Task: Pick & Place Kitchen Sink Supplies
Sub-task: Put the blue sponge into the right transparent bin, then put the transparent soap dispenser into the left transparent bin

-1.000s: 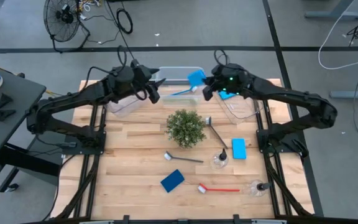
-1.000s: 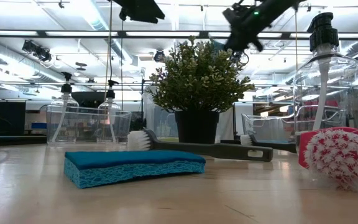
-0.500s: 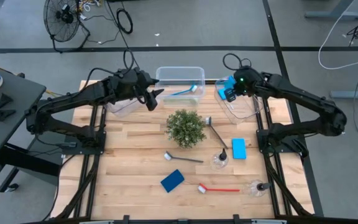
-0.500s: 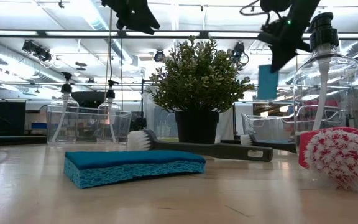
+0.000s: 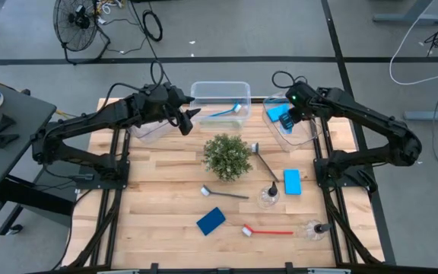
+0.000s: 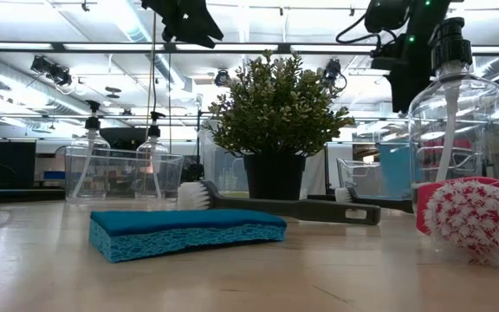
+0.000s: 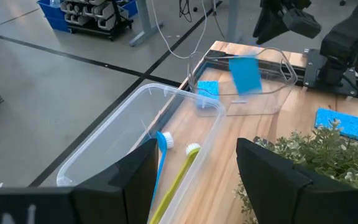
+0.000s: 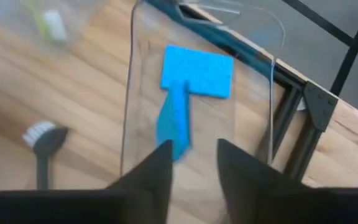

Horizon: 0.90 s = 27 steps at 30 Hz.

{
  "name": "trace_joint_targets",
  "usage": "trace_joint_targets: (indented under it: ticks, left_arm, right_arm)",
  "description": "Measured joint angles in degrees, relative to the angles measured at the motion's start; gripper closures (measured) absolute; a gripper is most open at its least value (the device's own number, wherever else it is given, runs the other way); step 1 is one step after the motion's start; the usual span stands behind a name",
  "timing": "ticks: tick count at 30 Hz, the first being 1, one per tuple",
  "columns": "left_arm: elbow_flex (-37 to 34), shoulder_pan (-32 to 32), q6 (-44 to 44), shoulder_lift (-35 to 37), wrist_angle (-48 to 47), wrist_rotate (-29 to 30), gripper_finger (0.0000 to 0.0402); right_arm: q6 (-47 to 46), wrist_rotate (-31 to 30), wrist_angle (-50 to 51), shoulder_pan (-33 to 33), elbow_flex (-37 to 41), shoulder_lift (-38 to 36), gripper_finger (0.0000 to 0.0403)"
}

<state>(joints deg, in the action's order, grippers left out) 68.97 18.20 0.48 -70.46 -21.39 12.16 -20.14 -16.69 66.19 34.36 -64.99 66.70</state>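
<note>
Jaws of right gripper (image 8: 193,163) parted, sponge (image 8: 174,124) falling free into bin (image 8: 253,118); left gripper (image 7: 194,171) jaws parted, empty.

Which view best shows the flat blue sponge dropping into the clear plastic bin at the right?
The left wrist view: the falling blue sponge shows unobstructed against the clear bin. The right wrist view shows it edge-on, blurred, the low view through bin walls, and the high view small, beside the right gripper.

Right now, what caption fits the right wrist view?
Blue sponge dropping from the open right pincer into a clear bin holding another sponge.
</note>
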Motion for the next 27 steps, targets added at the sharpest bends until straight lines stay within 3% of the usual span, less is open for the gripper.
trace_joint_targets:
  ticks: [6,10,18,27]
  left_arm:
    - [0.00,0.00,0.01,0.00,0.02,0.00,0.0181]
    - [0.00,0.00,0.01,-0.01,0.02,0.00,0.0181]
    - [-0.02,0.00,0.03,-0.02,-0.53,0.00,0.0181]
    - [-0.02,-0.07,0.04,-0.04,-2.96,-0.02,0.0181]
  right_arm:
    - [4.51,6.15,2.63,-0.03,-0.02,0.00,0.0174]
    - [8.44,14.60,5.09,-0.03,-0.02,0.00,0.0138]
    - [16.29,27.76,8.25,-2.42,-0.02,-2.09,0.0128]
    - [11.64,28.96,10.41,-10.32,-0.02,-9.52,0.0138]
